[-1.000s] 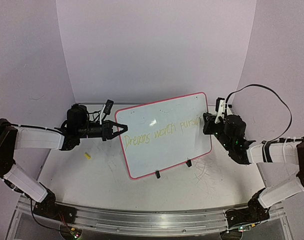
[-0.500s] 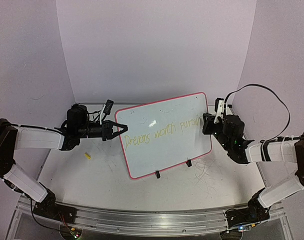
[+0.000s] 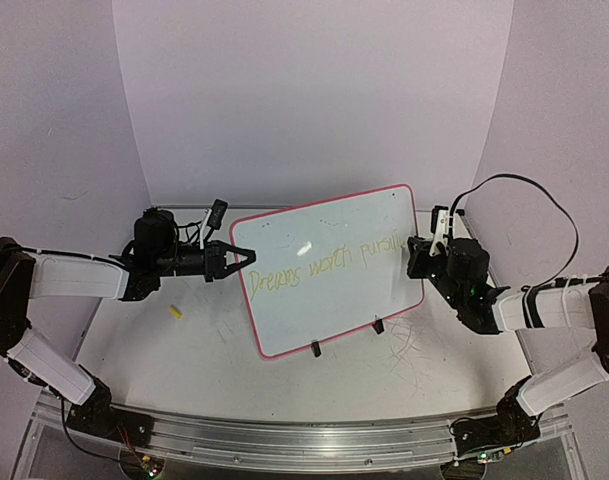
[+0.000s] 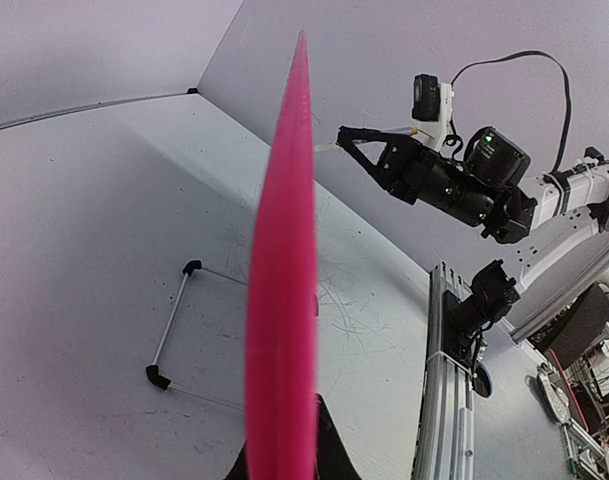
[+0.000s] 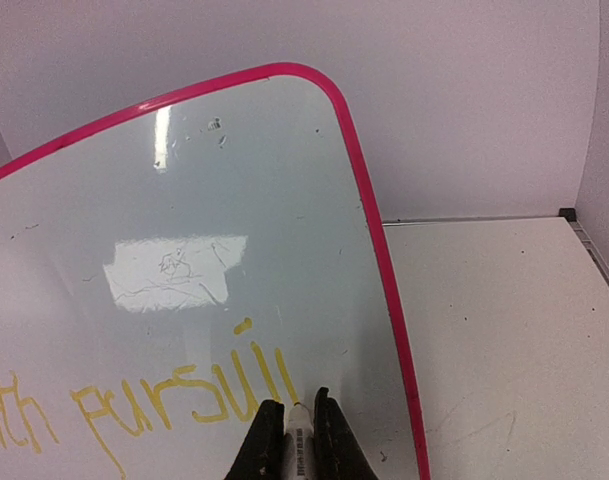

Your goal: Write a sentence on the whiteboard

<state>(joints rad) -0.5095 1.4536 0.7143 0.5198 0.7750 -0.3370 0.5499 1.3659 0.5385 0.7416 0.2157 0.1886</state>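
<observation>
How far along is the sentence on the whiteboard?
Done: the sentence reads "Dreams worth pursui" in yellow on the whiteboard. In hand: the right gripper holds a marker by the last stroke; the left gripper clamps the board's edge. Left: the final letters.

Start of sentence (image 5: 174,395) beyond edge

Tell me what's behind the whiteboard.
A thin wire stand with black tips rests on the table behind the whiteboard; from above, the board hides it.
</observation>
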